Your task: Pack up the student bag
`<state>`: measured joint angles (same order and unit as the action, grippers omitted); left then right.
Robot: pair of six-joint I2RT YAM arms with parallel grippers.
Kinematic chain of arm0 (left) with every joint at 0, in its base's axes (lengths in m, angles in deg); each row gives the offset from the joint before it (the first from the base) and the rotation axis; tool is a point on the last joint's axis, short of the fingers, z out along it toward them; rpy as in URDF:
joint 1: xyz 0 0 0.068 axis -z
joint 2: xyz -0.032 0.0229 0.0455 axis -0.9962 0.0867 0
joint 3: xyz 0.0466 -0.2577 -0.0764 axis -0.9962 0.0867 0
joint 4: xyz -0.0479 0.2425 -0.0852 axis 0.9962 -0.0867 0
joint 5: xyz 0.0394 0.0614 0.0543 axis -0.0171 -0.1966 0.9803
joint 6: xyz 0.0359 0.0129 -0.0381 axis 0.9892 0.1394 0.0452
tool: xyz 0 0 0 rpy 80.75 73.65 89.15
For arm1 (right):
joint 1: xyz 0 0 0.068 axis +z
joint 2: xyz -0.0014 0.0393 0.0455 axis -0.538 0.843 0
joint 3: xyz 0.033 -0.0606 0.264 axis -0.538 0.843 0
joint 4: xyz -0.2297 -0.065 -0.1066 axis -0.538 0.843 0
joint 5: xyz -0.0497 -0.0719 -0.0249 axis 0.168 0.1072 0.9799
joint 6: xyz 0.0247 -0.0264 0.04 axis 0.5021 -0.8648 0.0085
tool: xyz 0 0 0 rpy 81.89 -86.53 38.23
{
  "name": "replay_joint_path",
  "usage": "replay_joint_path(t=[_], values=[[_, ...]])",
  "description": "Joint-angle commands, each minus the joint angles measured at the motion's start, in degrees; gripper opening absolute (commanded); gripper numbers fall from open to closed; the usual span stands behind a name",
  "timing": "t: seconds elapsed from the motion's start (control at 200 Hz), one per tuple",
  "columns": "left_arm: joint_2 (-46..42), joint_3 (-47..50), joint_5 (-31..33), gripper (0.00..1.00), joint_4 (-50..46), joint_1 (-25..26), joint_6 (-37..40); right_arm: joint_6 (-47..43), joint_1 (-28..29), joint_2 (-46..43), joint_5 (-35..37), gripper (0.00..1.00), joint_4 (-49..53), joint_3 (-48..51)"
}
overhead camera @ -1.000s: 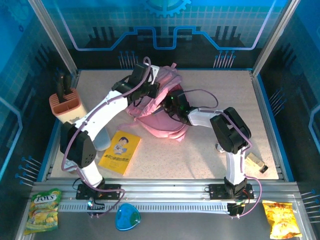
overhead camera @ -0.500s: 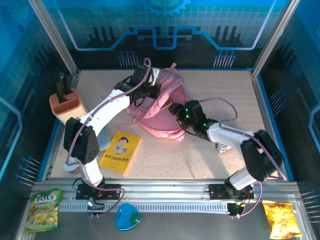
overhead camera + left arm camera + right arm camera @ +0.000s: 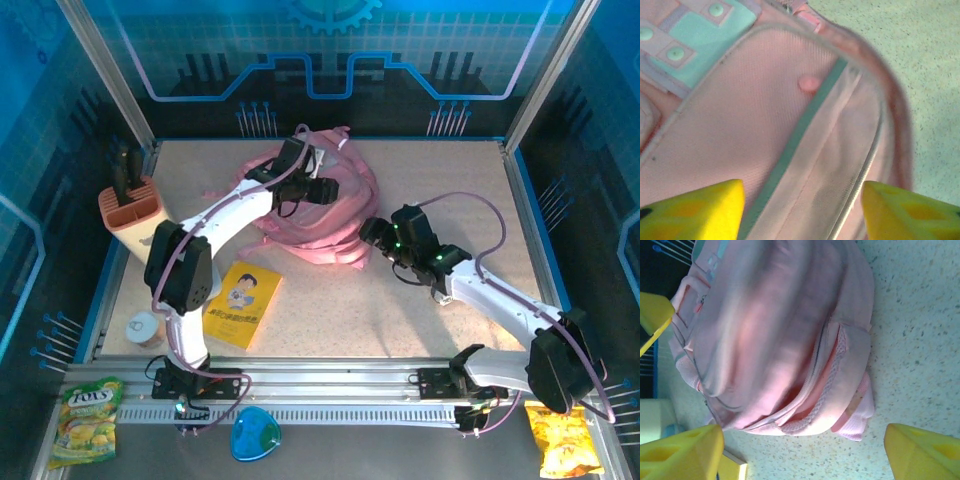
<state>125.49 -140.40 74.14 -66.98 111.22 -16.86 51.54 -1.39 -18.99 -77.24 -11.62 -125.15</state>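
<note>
The speckled table [image 3: 470, 180] carries the pink student bag [image 3: 340, 225], slumped in the upper middle of the top view. The left pincer [image 3: 322, 188] hangs over the bag's upper part, fingers spread and released. The right pincer [image 3: 370, 231], also wide open, faces the bag just off its right edge.

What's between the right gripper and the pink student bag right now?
Just bare speckled tabletop. The right wrist view shows a strip of it between the open right gripper and the near edge of the student bag.
</note>
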Motion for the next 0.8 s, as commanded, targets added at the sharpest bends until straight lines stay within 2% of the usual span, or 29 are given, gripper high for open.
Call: replay_joint_path(t=[0.0, 0.09, 0.285, 0.38, 0.585, 0.795], values=[[-6.6, 5.6, -2.9, 0.74, 0.5, -1.2, -4.9, -5.7, -0.3, 0.2, 1.9, 0.84, 5.6, -2.2], [-12.6, 12.1, -1.9, 0.83, -0.1, -2.0, -7.6, -5.7, -0.2, 1.0, 0.9, 0.84, 5.7, -2.3], [-25.0, 26.4, 3.7, 0.98, -4.8, -2.8, -11.9, -7.1, 0.2, 2.5, 0.5, 0.96, 5.1, -2.3], [-29.2, 32.5, 4.0, 0.99, -7.1, -2.8, -14.2, -7.8, 0.3, 3.5, 0.3, 1.00, 5.6, -3.0], [-35.5, 42.8, 2.0, 0.99, -12.4, -2.8, -20.5, -8.0, 2.1, 4.6, 2.3, 1.00, 5.2, -3.8], [-38.3, 50.2, -0.6, 0.99, -16.2, -2.7, -22.5, -6.9, 3.8, 5.8, 3.3, 1.00, 2.5, -2.6]])
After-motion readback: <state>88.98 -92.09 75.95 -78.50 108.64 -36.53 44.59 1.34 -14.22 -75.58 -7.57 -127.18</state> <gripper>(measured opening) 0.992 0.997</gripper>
